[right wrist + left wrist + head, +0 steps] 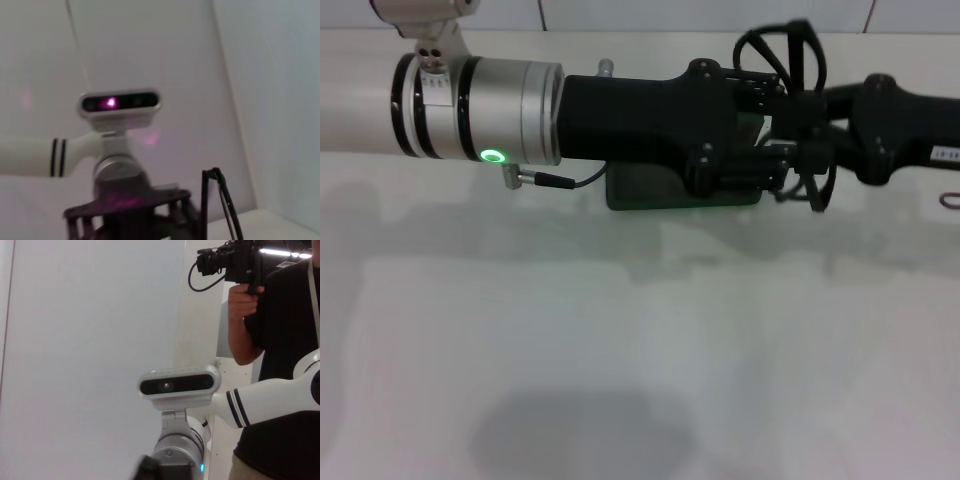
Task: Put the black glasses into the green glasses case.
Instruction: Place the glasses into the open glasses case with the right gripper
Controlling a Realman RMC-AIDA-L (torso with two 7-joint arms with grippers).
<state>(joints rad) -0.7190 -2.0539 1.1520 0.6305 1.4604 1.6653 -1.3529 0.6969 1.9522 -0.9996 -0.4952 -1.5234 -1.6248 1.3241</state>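
Silver and white, the left arm's round wrist section (pixel 480 108) with its lit green ring lies nearest in the head view, reaching in from the left across the far part of the pale table (pixel 620 350). Its black left gripper (pixel 760 140) stretches on to the right, above the dark green hard rectangular glasses case (pixel 640 190). Only the case's near edge and corner show beneath the gripper, so I cannot tell whether its lid is up or down.

From the right, the black right gripper (pixel 820 125) comes in to meet the left one just right of the case. The left pincer is part open. Whether the right one is wide, narrow or holding something cannot be told; it is hidden in a tangle of black parts.

Thin black loops (pixel 790 50) curl where the two grippers meet. They may be the black glasses or cable; I cannot tell which.

A small dark curve of the right arm's cable shows at the picture's right edge.

In the left wrist view, a person in a black shirt (pixel 285 355) stands behind the robot's grey right wrist camera (pixel 177 385), holding up a black camera (pixel 235 262).
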